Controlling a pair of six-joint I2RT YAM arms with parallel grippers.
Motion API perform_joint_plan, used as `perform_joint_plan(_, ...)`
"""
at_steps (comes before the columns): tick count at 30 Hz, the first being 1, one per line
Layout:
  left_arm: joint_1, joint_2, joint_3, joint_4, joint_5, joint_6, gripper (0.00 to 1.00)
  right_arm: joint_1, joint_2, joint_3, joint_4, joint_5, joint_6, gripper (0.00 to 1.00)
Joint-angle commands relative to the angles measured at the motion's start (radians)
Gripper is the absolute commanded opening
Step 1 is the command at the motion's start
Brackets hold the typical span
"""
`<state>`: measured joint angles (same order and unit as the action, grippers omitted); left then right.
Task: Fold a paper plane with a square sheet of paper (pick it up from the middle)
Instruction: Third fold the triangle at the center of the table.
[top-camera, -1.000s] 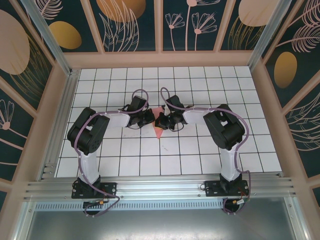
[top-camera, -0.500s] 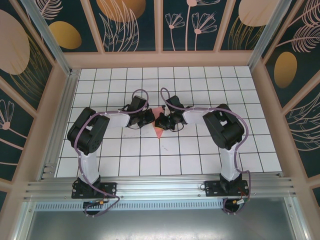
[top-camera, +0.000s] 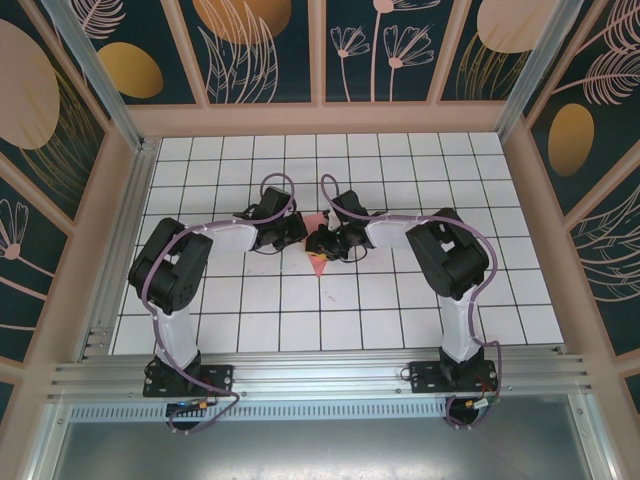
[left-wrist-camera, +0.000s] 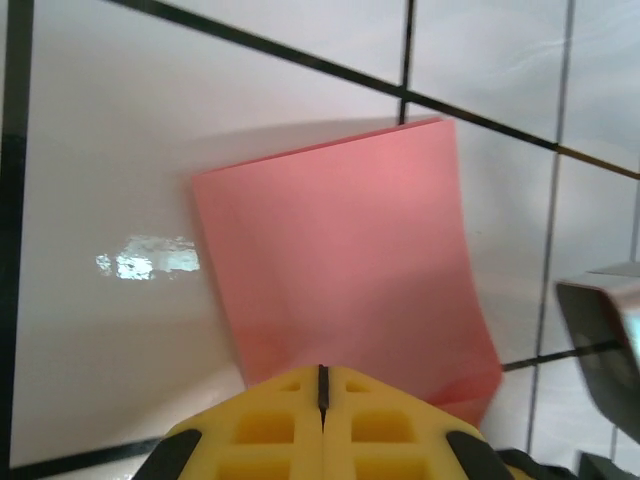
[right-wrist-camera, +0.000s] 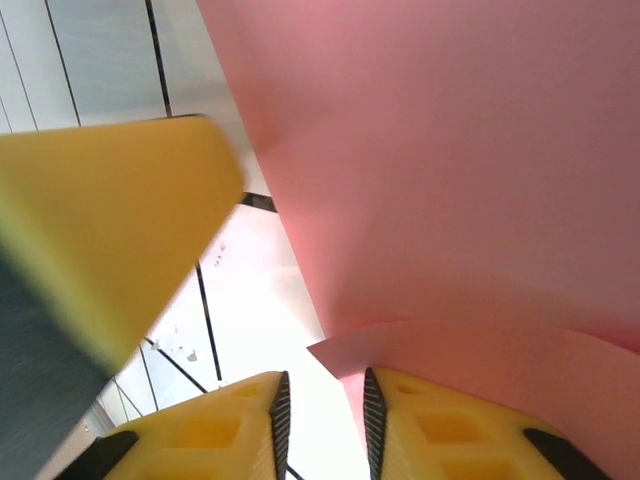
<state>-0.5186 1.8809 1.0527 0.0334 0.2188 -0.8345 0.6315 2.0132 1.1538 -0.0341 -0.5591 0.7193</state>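
The pink-red square sheet of paper (top-camera: 318, 263), folded over, lies on the white grid table between the two arms. In the left wrist view the folded sheet (left-wrist-camera: 340, 260) rests flat with its near right corner curling up. My left gripper (left-wrist-camera: 322, 368) is shut, its tips at the sheet's near edge with no paper seen in the slit. My right gripper (right-wrist-camera: 322, 400) stands slightly open. A raised flap of the sheet (right-wrist-camera: 450, 150) leans against its right finger, and nothing sits between the pads. From above, the left gripper (top-camera: 300, 232) and right gripper (top-camera: 322, 242) nearly touch over the paper.
The left gripper's yellow finger (right-wrist-camera: 110, 220) looms close on the left of the right wrist view. A grey metal part (left-wrist-camera: 605, 320) stands at the paper's right side. Wooden walls (top-camera: 320, 120) fence the tiled table (top-camera: 400, 320); open tiles lie in front and behind.
The right gripper's jaws have parted from shut to a small gap. The left arm's elbow has swung a little to the left. The paper has stayed between the grippers.
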Motion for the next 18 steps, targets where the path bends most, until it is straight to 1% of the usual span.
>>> perform_joint_plan(1, 0.012, -0.089, -0.04, 0.0, -0.015, -0.005, 0.06, 0.006, 0.019, -0.033, -0.003, 0.047, 0.002, 0.24)
perform_joint_plan(5, 0.012, -0.135, -0.074, 0.022, 0.013, -0.002, 0.07, 0.006, 0.02, -0.044, 0.022, 0.025, 0.005, 0.18)
perform_joint_plan(7, 0.012, -0.148, -0.105, 0.041, 0.038, 0.001, 0.07, 0.005, 0.017, -0.051, 0.027, 0.025, 0.0, 0.17)
perform_joint_plan(11, 0.012, -0.146, -0.129, 0.065, 0.08, 0.001, 0.08, 0.001, 0.015, -0.059, 0.029, 0.03, -0.003, 0.12)
perform_joint_plan(13, 0.009, -0.143, -0.145, 0.086, 0.101, -0.007, 0.08, -0.001, 0.015, -0.058, 0.025, 0.032, -0.004, 0.08)
perform_joint_plan(16, -0.003, -0.134, -0.159, 0.103, 0.124, -0.009, 0.07, -0.001, 0.017, -0.055, 0.015, 0.037, -0.004, 0.02)
perform_joint_plan(18, -0.015, -0.121, -0.158, 0.107, 0.137, -0.014, 0.06, -0.001, 0.016, -0.055, 0.01, 0.041, -0.007, 0.0)
